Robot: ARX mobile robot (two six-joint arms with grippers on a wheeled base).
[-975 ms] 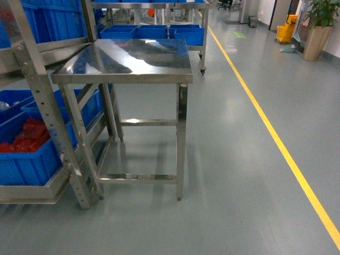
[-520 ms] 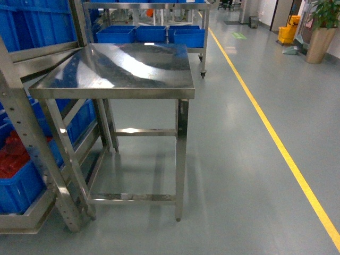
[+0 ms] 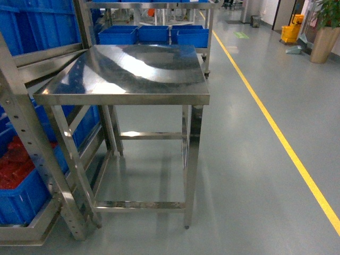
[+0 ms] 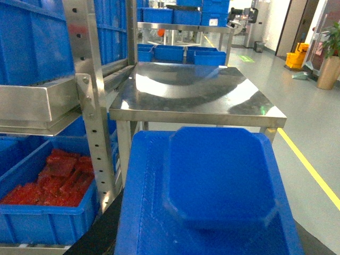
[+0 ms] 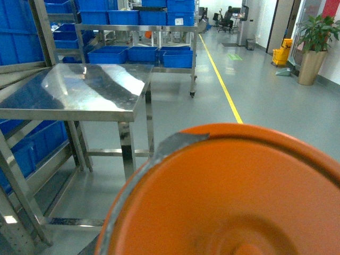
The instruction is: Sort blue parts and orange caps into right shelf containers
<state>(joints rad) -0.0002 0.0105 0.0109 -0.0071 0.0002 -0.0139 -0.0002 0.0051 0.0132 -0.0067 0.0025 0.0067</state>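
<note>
Head view shows a bare steel worktop (image 3: 133, 69) beside blue bins (image 3: 21, 194); I can't see my grippers.

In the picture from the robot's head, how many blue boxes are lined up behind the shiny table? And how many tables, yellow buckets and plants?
Blue boxes in the row behind the table: 3
Shiny steel table: 1
Yellow bucket: 1
Potted plant: 1
Total: 6

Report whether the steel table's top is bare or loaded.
Bare: the steel table shows only reflections in all three views.
</note>
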